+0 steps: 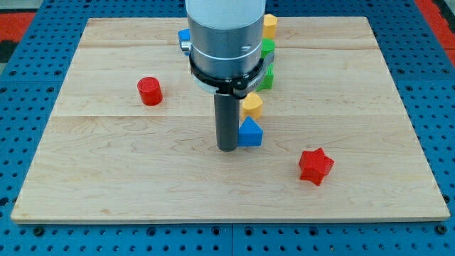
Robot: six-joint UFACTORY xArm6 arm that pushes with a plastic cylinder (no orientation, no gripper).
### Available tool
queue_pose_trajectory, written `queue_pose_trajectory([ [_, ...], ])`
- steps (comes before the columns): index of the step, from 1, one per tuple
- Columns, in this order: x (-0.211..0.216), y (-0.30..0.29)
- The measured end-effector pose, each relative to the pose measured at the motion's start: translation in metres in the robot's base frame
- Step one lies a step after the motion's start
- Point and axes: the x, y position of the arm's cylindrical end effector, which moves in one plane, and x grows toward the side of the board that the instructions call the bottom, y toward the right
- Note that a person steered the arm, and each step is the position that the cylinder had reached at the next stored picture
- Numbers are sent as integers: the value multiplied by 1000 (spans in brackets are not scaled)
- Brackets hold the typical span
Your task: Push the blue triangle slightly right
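Note:
The blue triangle lies on the wooden board just below its middle. My tip rests on the board right against the triangle's left side. A yellow block sits directly above the triangle, touching it or nearly so. The arm's grey body hides the board's upper middle.
A red cylinder stands at the left. A red star lies at the lower right. Two green blocks and a yellow block line up at the top behind the arm. A blue block peeks out at the arm's left.

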Motion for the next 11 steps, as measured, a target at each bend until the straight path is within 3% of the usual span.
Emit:
queue_pose_trajectory([
  [1,-5,9],
  [2,-11,-34],
  [3,-23,-24],
  [6,-23,67],
  [8,-44,91],
  [11,-24,117],
])
